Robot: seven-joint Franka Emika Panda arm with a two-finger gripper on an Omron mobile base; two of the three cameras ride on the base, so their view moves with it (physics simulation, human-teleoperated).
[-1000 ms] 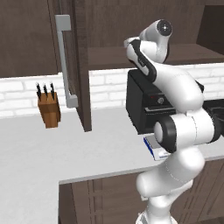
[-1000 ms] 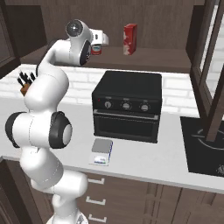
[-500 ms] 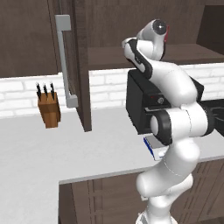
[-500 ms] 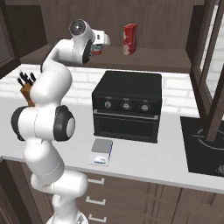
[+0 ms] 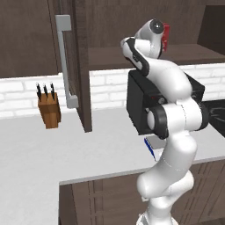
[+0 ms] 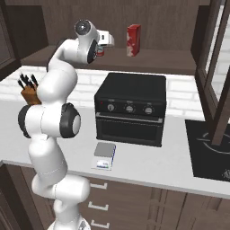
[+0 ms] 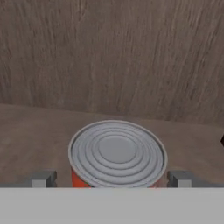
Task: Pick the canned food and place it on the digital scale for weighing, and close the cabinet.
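The canned food (image 7: 116, 153), a short can with a silvery ringed top and a red label, stands on the wooden shelf of the cabinet (image 6: 157, 60). My gripper (image 7: 111, 178) is open, and its fingertips (image 7: 41, 178) stand one at each side of the can, apart from it. From the right base view the gripper (image 6: 105, 42) reaches into the shelf above the can (image 6: 99, 52). The digital scale (image 6: 104, 155) lies on the counter before the oven. One cabinet door (image 5: 81, 66) with its grey handle (image 5: 66, 61) stands open.
A taller red-and-white box (image 6: 133, 39) stands on the shelf to the right of the can. The black oven (image 6: 130, 110) sits under the shelf. A knife block (image 5: 48, 110) is at the left. Another open door (image 6: 218, 72) hangs over the cooktop (image 6: 209, 148).
The arm has stretched a little further into the cabinet shelf, bringing the hand closer to the can. Nothing else has moved.
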